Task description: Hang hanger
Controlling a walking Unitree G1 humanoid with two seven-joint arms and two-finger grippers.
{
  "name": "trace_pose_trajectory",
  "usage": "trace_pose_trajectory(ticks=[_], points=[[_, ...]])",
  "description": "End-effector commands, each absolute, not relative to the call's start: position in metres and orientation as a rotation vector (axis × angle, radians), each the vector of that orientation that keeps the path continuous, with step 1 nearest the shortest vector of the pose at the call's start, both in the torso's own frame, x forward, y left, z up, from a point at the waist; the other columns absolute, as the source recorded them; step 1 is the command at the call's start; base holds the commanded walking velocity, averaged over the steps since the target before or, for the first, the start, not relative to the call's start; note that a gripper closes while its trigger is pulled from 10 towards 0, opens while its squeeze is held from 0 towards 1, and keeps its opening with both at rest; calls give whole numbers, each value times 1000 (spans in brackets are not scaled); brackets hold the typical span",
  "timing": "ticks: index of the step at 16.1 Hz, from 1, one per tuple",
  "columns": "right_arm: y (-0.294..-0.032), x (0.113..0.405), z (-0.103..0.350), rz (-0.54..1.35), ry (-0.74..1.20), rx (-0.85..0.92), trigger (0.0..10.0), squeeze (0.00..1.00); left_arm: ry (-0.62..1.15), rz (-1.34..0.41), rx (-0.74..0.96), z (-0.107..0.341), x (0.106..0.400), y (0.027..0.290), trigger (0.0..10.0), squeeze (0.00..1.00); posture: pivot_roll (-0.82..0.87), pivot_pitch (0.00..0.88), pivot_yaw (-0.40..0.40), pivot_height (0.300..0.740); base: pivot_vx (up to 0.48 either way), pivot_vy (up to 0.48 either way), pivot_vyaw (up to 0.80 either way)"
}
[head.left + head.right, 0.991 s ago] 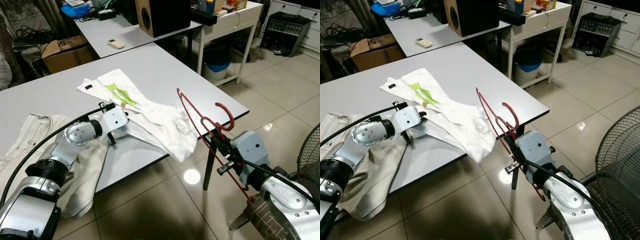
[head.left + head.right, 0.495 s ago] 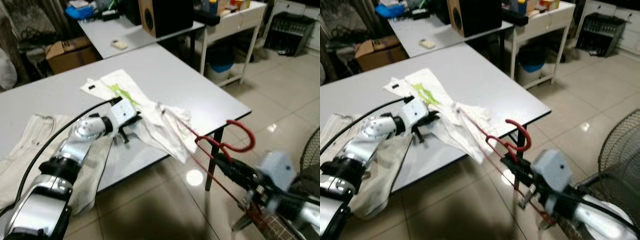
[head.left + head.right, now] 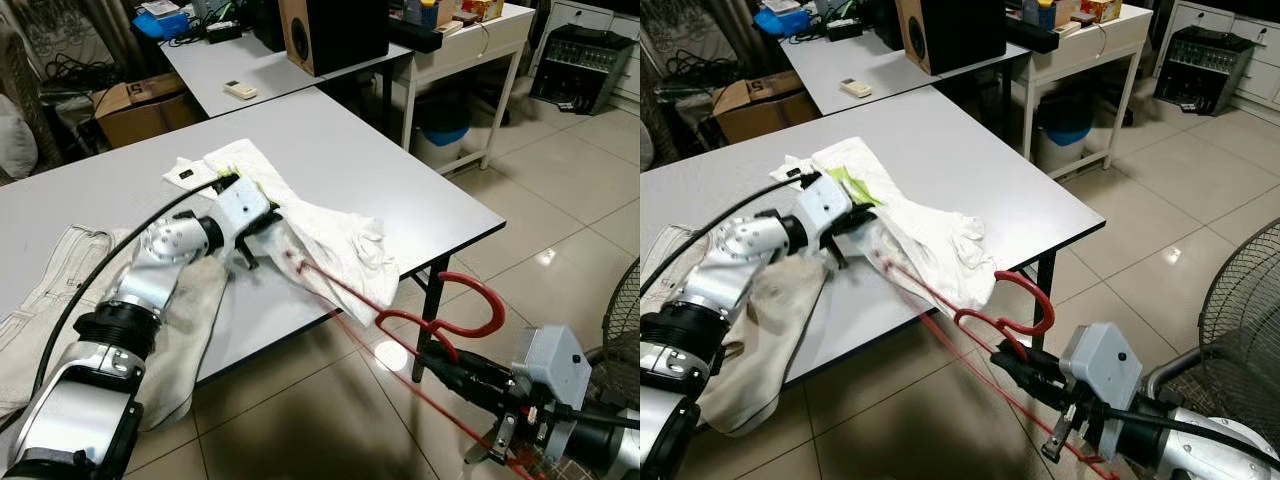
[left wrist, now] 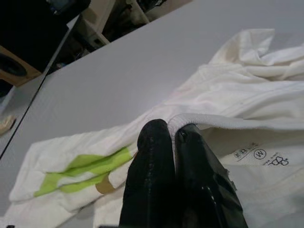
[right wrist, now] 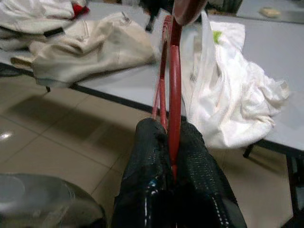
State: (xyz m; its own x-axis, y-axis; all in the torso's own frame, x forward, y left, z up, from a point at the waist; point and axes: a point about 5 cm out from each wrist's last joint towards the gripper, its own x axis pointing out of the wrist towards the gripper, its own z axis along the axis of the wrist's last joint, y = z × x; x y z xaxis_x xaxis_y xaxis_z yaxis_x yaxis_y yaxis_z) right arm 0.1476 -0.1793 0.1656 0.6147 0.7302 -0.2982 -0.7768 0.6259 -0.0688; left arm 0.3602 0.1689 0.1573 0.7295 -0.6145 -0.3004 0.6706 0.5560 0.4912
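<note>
A white shirt (image 3: 335, 235) with a green print lies on the grey table (image 3: 380, 160). My left gripper (image 3: 256, 232) is just above the table at the shirt's near side, shut on its ribbed collar (image 4: 223, 121). A red wire hanger (image 3: 330, 287) slants from below the table's edge up onto the shirt. Its far tip touches the cloth right beside the left gripper, and its hook (image 3: 1043, 305) curls over the floor. My right gripper (image 3: 440, 365), low in front of the table's corner, is shut on the hanger (image 5: 172, 71) near the hook.
A beige garment (image 3: 60, 290) drapes over the table's near left edge. A floor fan (image 3: 620, 320) stands at my right. Behind are a second table with a speaker (image 3: 335, 30), a cardboard box (image 3: 135, 100) and a white desk (image 3: 470, 35). Tiled floor lies ahead.
My right gripper moved and tipped the hanger from upright to slanting, so its tip now reaches the shirt. My left gripper shifted a little farther along the table with the collar.
</note>
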Motion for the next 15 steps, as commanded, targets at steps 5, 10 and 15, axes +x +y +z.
trace_pose_trajectory(ticks=[5, 10, 15], points=[[-181, 162, 163, 796, 237, -215, 10000, 0, 79, -787, 628, 168, 355, 169, 0, 0, -182, 0, 154, 740, 0, 0, 0], [-174, 167, 162, 814, 216, -196, 10000, 0, 78, -811, 615, 165, 350, 157, 0, 0, -183, 0, 152, 740, 0, 0, 0], [-169, 173, 160, 802, 211, -186, 10000, 0, 75, -840, 594, 168, 345, 150, 0, 0, -184, 0, 146, 740, 0, 0, 0]])
